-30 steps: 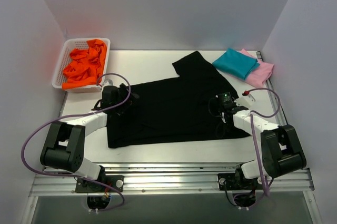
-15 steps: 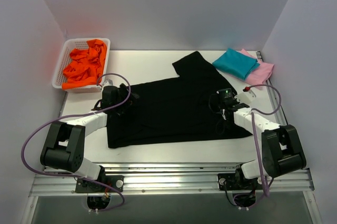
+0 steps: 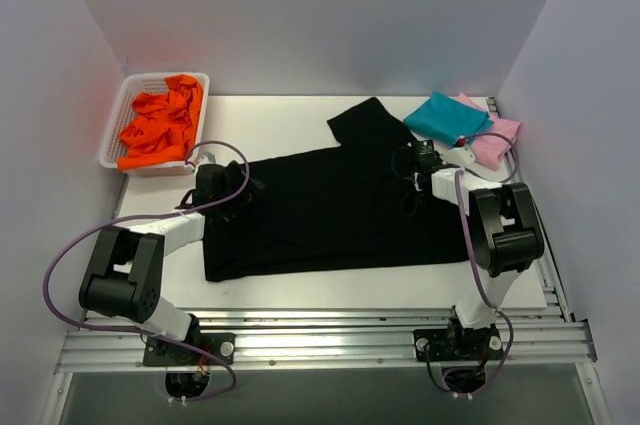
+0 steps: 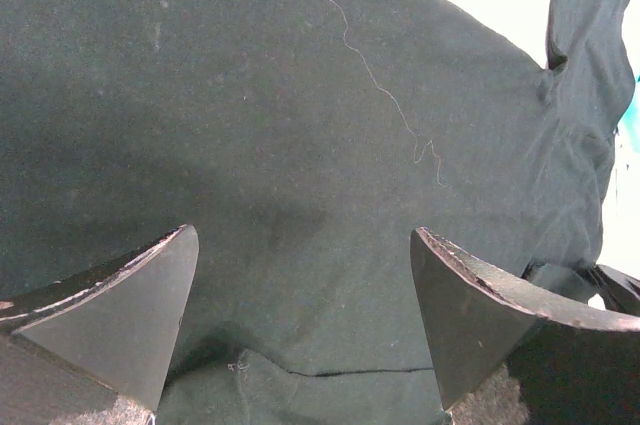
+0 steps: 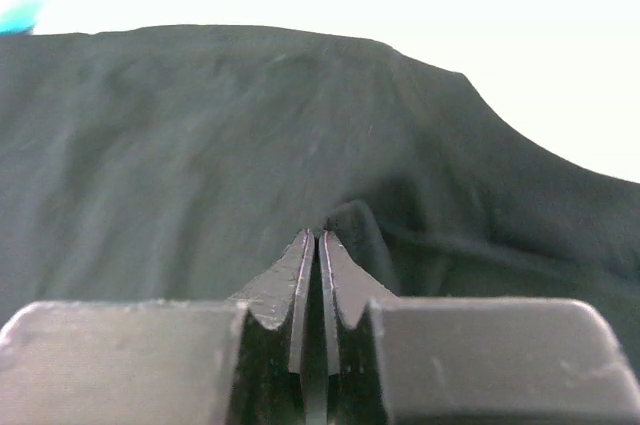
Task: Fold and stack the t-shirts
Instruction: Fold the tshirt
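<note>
We log the black t-shirt (image 3: pixel 330 210) flat mid-table, long axis left to right. The right gripper (image 5: pixel 318 237) is clenched on a pucker near its right sleeve. The left gripper (image 4: pixel 300 245) is spread wide over the left edge (nothing held). The teal shirt (image 3: pixel 447 118) lies atop the pink shirt (image 3: pixel 498 137), just beyond the right arm.

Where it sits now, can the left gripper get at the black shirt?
Probably yes: the left gripper hangs open directly over the black shirt, with nothing between its fingers and the cloth. The right gripper looks shut on a fold farther off.
</note>
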You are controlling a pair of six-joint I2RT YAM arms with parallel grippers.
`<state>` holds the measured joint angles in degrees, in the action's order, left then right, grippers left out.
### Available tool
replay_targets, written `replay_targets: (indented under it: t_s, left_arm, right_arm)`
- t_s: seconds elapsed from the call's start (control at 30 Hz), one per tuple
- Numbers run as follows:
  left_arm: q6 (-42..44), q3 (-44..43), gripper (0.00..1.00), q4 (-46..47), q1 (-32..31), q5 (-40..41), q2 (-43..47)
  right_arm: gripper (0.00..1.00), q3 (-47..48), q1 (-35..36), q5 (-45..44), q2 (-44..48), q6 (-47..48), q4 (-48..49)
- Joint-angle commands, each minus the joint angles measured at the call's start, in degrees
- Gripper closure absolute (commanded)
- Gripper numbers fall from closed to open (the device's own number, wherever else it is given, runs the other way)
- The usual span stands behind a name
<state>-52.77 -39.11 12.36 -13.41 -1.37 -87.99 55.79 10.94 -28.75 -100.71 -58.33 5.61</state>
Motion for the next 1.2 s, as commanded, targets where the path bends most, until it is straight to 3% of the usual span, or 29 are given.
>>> replay_targets:
  t_s: [0.0,0.13,0.3,0.4,0.43,0.53,0.77,0.87,0.9,0.97,1.0,1.1,1.13,1.17]
  left_arm:
    - [0.74,-0.88,0.04,1.0,-0.21,0.31,1.59]
    - [0.92,-0.7,0.04,0.82,-0.21,0.66,2.38]
    - [1.18,-0.96,0.04,0.65,-0.21,0.84,2.38]
    - [1.53,-1.14,0.04,0.74,-0.21,0.84,1.94]
    - [1.62,-1.23,0.04,0.74,-0.21,2.14,1.77]
    - [2.85,-1.84,0.04,0.04,-0.21,2.86,1.41]
    - [5.05,-3.43,0.05,-3.22,-0.21,4.88,3.6]
    - [4.17,-2.55,0.05,-2.78,-1.52,5.06,5.28]
    - [3.82,-2.29,0.05,-2.61,-2.05,5.23,5.37]
    - [3.12,-2.28,0.05,-2.34,-3.89,7.24,4.58]
    - [2.94,-2.89,0.05,-2.43,-4.43,7.6,4.05]
    - [1.62,-3.43,0.03,-2.87,-5.83,5.94,2.21]
    - [1.01,-3.25,0.0,-2.26,-6.53,5.68,2.29]
    - [0.83,-3.08,0.05,-1.99,-7.24,5.67,2.47]
  right_arm:
    - [1.0,4.41,-2.32,0.97,-5.19,0.76,0.9]
    - [1.0,8.19,-2.76,1.51,-10.55,1.02,0.72]
    - [1.0,9.25,-2.77,0.89,-10.92,-0.03,0.99]
    - [0.79,10.83,-2.77,0.89,-11.27,0.84,0.02]
    - [0.53,11.7,-2.77,0.98,-11.01,1.37,0.02]
    - [0.19,12.24,-2.85,0.02,-8.82,3.83,0.72]
    - [0.13,4.98,-1.89,-1.92,6.64,6.64,2.83]
    - [0.2,-3.97,1.17,-1.92,16.66,9.62,7.04]
    - [0.32,-6.55,1.97,-1.49,21.03,10.94,10.1]
    - [0.47,-13.3,3.73,1.31,23.97,11.65,14.41]
    - [0.65,-14.82,4.43,4.72,24.85,12.09,18.96]
    - [0.97,-14.32,7.33,9.93,21.8,13.67,22.34]
    - [1.0,-13.26,8.12,12.21,18.56,14.11,22.08]
    - [1.0,-12.47,8.65,13.36,17.05,14.55,22.86]
